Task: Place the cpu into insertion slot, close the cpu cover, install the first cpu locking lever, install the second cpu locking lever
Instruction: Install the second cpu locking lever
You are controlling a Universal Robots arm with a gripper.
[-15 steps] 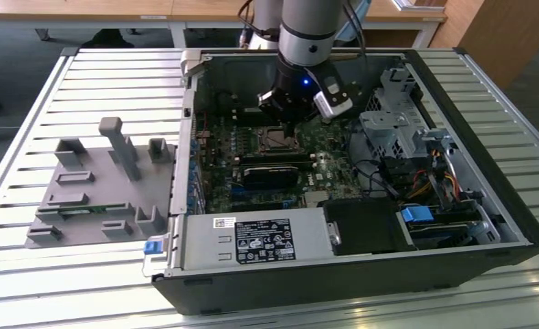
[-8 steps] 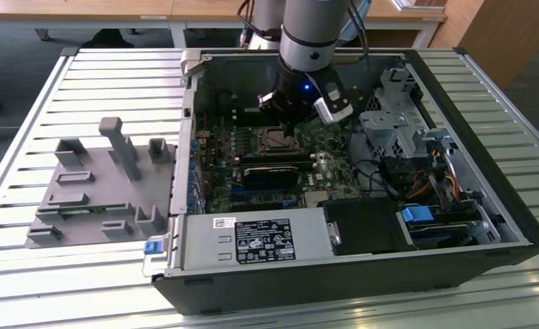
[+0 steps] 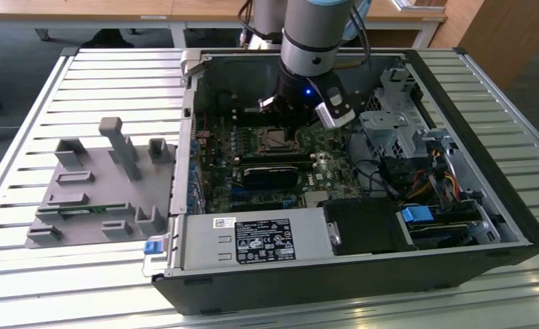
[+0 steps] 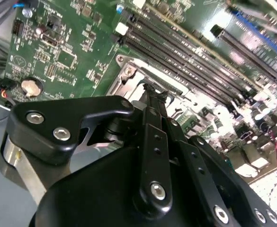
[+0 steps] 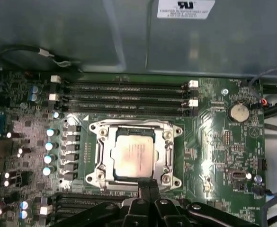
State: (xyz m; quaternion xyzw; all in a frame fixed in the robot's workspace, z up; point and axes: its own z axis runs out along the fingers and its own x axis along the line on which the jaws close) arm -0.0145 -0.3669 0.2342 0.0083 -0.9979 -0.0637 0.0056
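Gripper [image 5: 147, 185] fingers pressed together, apparently empty, tips at cpu cover [image 5: 168, 142] edge; cpu [image 5: 134, 152] seated in insertion slot [image 5: 106, 152].

In the second wrist view the gripper [image 4: 153, 94] hides most of the insertion slot [image 4: 129, 78]; in the first wrist view its fingertips cover the cpu cover [image 5: 169, 153] edge, locking levers too fine to tell

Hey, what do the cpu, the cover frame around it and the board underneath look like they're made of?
The cpu looks like bare metal with a matte tan-silver face and a soft sheen. The cpu cover seems to be stamped grey steel, brighter at its edges. The motherboard looks like glossy green laminate with fine printed traces.
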